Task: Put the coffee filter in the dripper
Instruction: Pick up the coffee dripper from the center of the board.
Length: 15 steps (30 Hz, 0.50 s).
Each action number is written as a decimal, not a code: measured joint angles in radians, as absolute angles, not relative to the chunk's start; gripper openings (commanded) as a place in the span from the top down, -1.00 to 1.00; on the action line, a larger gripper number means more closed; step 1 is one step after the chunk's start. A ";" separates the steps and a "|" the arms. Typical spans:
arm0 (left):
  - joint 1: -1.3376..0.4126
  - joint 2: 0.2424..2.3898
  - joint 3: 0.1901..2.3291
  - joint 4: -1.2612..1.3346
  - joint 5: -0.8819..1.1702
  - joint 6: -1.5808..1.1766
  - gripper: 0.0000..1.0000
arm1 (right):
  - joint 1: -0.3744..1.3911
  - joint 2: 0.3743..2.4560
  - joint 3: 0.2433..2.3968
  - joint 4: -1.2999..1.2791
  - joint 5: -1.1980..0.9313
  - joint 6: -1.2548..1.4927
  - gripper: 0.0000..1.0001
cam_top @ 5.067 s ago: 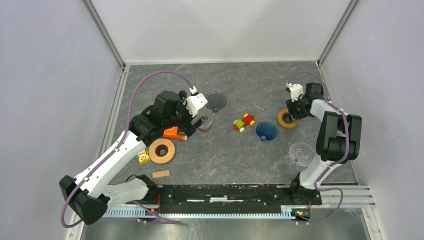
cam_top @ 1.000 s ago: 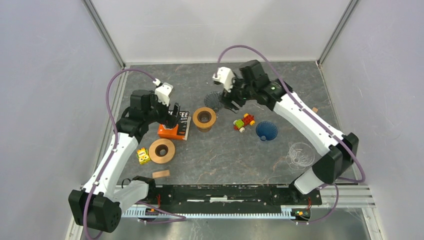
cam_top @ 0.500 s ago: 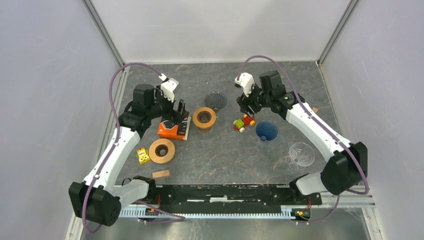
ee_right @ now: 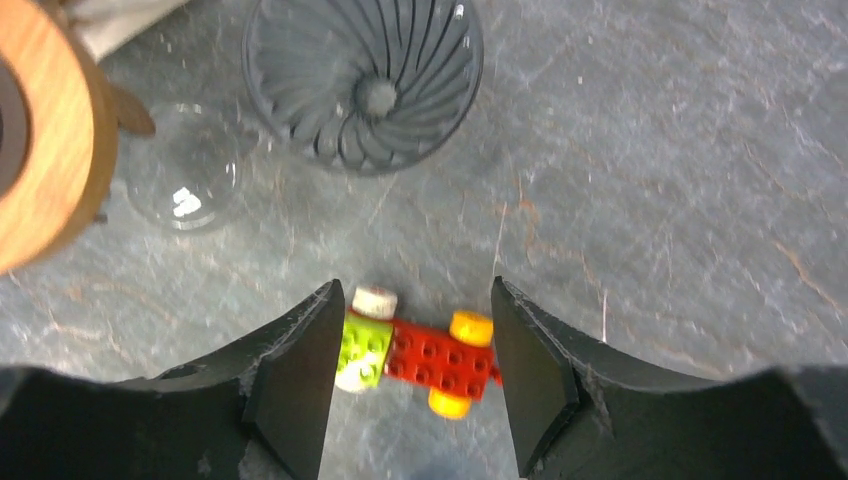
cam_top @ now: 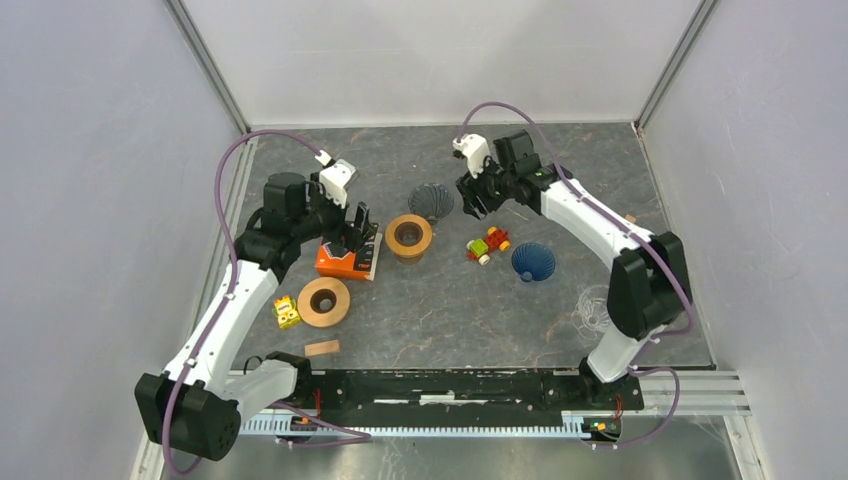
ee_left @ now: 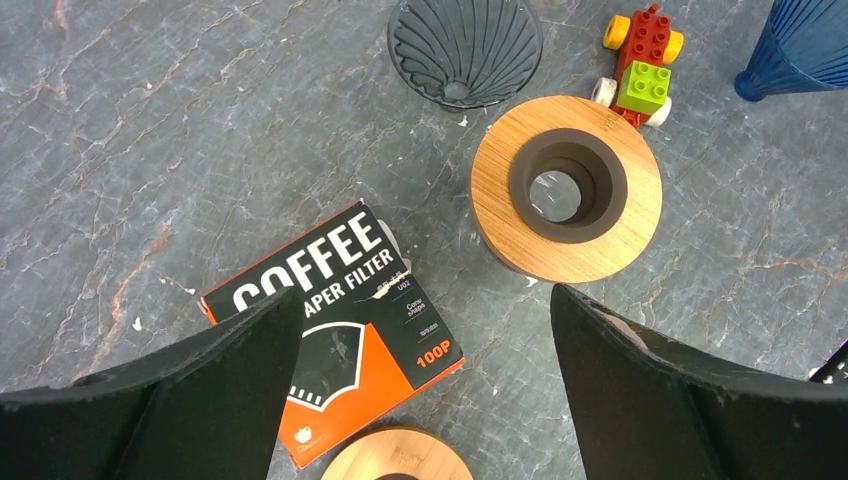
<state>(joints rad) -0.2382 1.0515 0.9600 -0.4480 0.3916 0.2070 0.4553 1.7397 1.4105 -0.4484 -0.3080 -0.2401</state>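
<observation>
Showing, nearest the arm bases, a wood block, a yellow brick and a wooden ring crowding the left side, a clear glass dripper near the right wall, and bare table lying open between. Showing, at mid-depth, the coffee filter box lying flat, label up, lettering rising toward the upper right in the left wrist view, long axis unreadable on so nearly square a face. Showing the left gripper hanging over it, jaws spreading wide, gripping nothing, the box lying below the gap, toward one finger. Showing the wooden-collared dripper just beside the box, opening upward; rightward, a toy car and a blue dripper. Showing, farther back, the grey ribbed dripper facing its mouth toward both wrist cameras, the right gripper hovering just beside it, jaws standing apart on nothing.
</observation>
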 measured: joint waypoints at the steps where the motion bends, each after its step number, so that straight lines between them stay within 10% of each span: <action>1: -0.238 1.051 0.960 -0.447 0.391 0.207 -0.97 | 0.453 1.711 1.382 -0.451 -0.300 -0.255 -0.29; 15: -0.238 1.051 0.942 -0.439 0.394 0.207 -0.99 | 0.202 1.309 1.025 -0.653 -0.281 -0.465 -0.28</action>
